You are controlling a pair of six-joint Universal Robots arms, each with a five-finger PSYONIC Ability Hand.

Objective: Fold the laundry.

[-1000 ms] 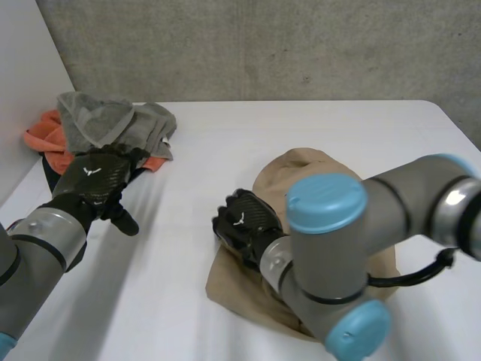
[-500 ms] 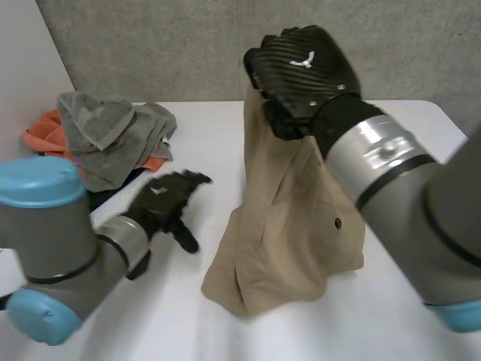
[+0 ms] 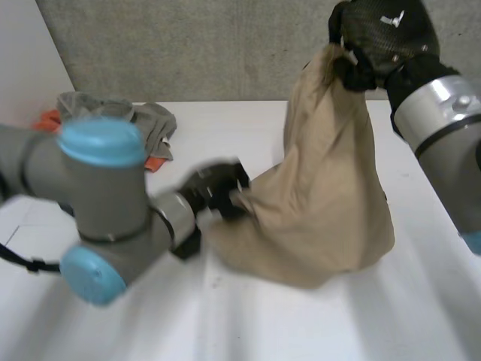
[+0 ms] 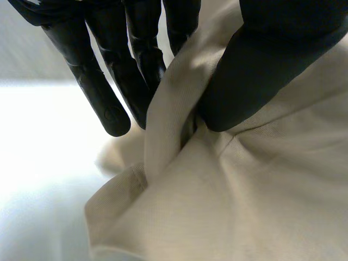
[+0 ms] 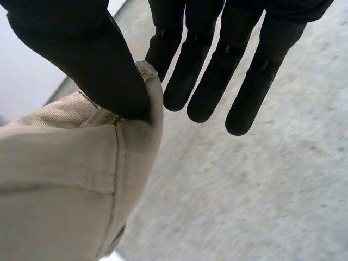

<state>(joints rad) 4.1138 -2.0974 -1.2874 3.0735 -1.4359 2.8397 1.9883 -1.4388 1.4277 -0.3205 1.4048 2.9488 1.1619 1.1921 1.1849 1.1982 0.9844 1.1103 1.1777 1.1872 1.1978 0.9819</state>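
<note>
One white surface (image 3: 248, 323) is carrying everything here, with a grey concrete wall (image 3: 188, 45) standing behind it. The tan garment (image 3: 323, 210) is hanging over the middle of the surface as a tall, baggy drape. Its top edge is being held high while its lower part is bulging out and resting on the surface.

The right arm (image 3: 443, 113) is reaching up beside the garment. The left arm (image 3: 101, 203) is crossing low in front, pointing at the garment's lower side.

A pile of laundry (a grey towel (image 3: 154, 120) lying over something orange (image 3: 153, 162)) is sitting at the far left of the surface, well apart from the garment.

The right hand (image 3: 383, 37) is gripping the garment's top edge. In its wrist view the thumb (image 5: 92, 60) is pressing a stitched hem against one finger, while the other fingers (image 5: 209, 81) are extending straight past the cloth.

The left hand (image 3: 214, 188) is meeting the garment's lower left edge, close above the surface. In its wrist view the thumb (image 4: 255, 76) and fingers (image 4: 138, 60) are pinching a raised fold of the tan cloth between them.
</note>
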